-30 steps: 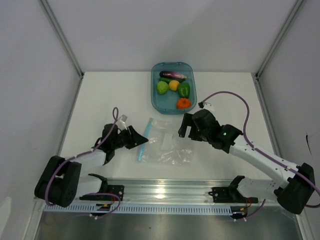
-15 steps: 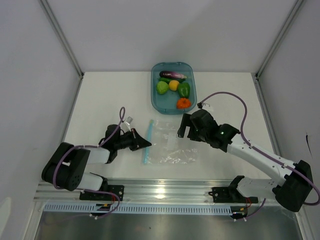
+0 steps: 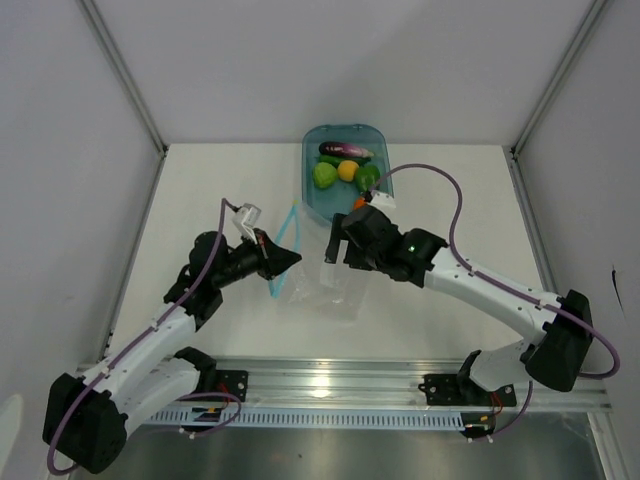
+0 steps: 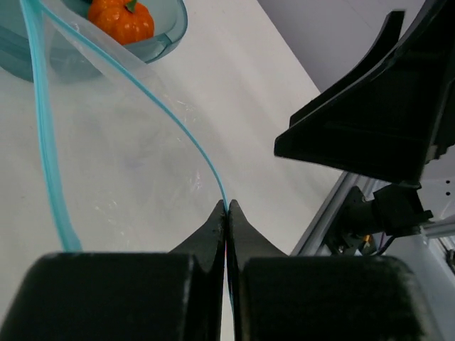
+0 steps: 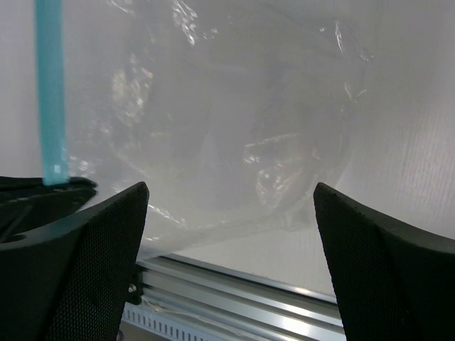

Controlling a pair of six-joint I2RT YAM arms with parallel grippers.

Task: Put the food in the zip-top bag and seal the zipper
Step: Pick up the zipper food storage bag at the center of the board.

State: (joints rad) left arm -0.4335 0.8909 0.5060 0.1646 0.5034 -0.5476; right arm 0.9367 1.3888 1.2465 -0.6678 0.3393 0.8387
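Note:
The clear zip-top bag (image 3: 335, 288) hangs partly lifted off the table, its light blue zipper (image 3: 283, 250) standing up at its left side. My left gripper (image 3: 295, 258) is shut on the zipper; the left wrist view shows the strip (image 4: 206, 160) pinched between the closed fingertips (image 4: 227, 207). My right gripper (image 3: 332, 258) is open and empty, close to the bag from the right, with the bag's film (image 5: 234, 142) just beyond its spread fingers (image 5: 229, 188). The eggplant (image 3: 345, 150), light green fruit (image 3: 324, 175), yellow ball (image 3: 347, 170), green pepper (image 3: 368, 178) and orange-red piece (image 4: 121, 18) lie in the tray.
The teal tray (image 3: 312, 200) stands at the back centre, just behind the right wrist. The aluminium rail (image 3: 330, 385) runs along the near table edge. White walls enclose the table on three sides.
My left gripper has lifted the zipper edge up and back, raising the bag's mouth off the table. My right gripper has moved left and toward the tray, closer to the bag.

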